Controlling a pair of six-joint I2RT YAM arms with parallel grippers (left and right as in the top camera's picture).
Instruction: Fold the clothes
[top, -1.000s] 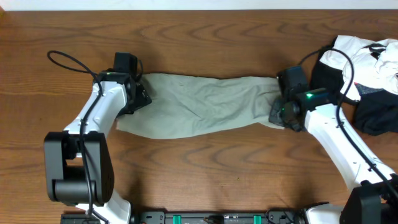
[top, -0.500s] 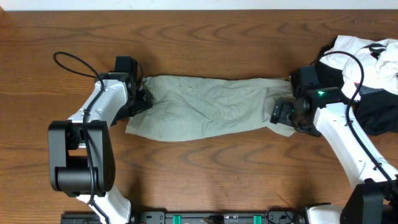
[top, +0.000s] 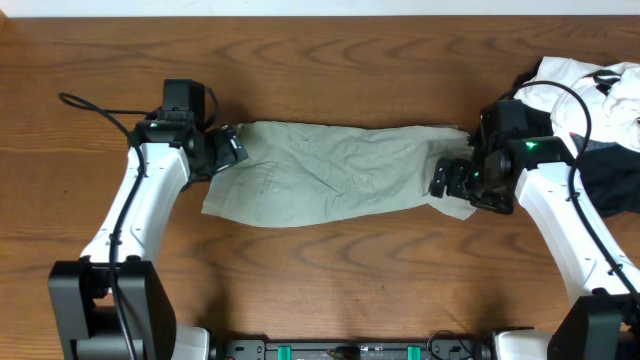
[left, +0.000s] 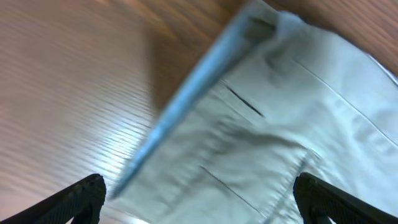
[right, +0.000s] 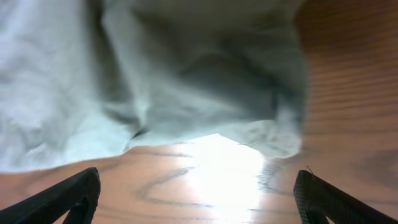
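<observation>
We see the khaki, grey-beige wrinkled cotton garment (top: 330, 175) lying stretched out in a long band on the brown wooden table (top: 320, 290), spanning the stretch between the two grippers. The left gripper (top: 230, 148) sits at the garment's left end with its jaws spread wide and nothing held. In the left wrist view its two black fingers (left: 81, 199) stand far apart at the lower corners. The cloth (left: 280, 112) lies flat just ahead of them, showing stitched seams and a folded edge that runs diagonally away from the left fingertip, with bare wood beyond that edge. The right gripper (top: 447, 182) sits at the garment's right end, likewise wide open and empty. In the right wrist view its fingers (right: 68, 196) frame a patch of bare, shiny wood, and the rumpled end of the cloth (right: 186, 74) lies just beyond the tips, apart from both of them. Behind the right gripper, well away from its fingertips, lies a heap of black and white garments (top: 600, 110).
</observation>
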